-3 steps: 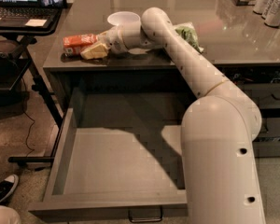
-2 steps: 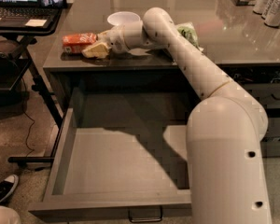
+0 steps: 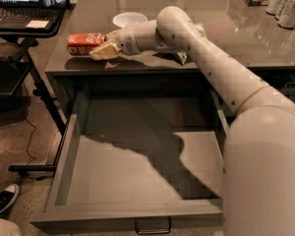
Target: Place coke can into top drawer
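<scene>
Coke can [image 3: 84, 42], one, lying sideways on counter [image 3: 226, 41] beside one gripper [image 3: 104, 51], jaws closed; one top drawer [image 3: 64, 166] open below

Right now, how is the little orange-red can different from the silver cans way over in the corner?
The small orange-red coke can lies on its side; the pale silver cans stand upright. The coke can has the robot's gripper right beside it; the silver cans sit far from it. All rest on the grey countertop, none in the open grey top drawer.
</scene>
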{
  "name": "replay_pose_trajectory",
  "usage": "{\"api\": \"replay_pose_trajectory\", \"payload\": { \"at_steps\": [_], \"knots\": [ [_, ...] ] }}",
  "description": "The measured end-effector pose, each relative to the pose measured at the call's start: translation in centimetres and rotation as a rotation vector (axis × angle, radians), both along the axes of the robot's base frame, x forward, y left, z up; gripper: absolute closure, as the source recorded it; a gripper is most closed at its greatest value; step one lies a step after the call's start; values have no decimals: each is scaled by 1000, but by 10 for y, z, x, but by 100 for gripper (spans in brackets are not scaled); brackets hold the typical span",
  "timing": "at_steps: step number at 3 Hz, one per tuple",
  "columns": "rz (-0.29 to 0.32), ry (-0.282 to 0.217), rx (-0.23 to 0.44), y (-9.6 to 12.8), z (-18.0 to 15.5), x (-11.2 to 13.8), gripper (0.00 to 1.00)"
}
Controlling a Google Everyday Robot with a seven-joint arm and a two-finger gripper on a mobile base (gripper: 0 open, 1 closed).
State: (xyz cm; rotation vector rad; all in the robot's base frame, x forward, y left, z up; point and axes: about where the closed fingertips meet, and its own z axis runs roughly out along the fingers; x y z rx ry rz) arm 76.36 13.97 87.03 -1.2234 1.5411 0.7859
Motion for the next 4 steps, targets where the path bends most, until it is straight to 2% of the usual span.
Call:
{"api": "replay_pose_trajectory", "payload": {
  "at_steps": [1, 2, 3, 4],
  "knots": [
    [-23, -18, -29, -18, 21, -34, 100],
    [-22, -12, -94, -38, 41, -83, 100],
    [-17, 49, -181, -57, 47, -128, 100],
    [43, 213, -294, -68, 2, -162, 100]
  ]
}}
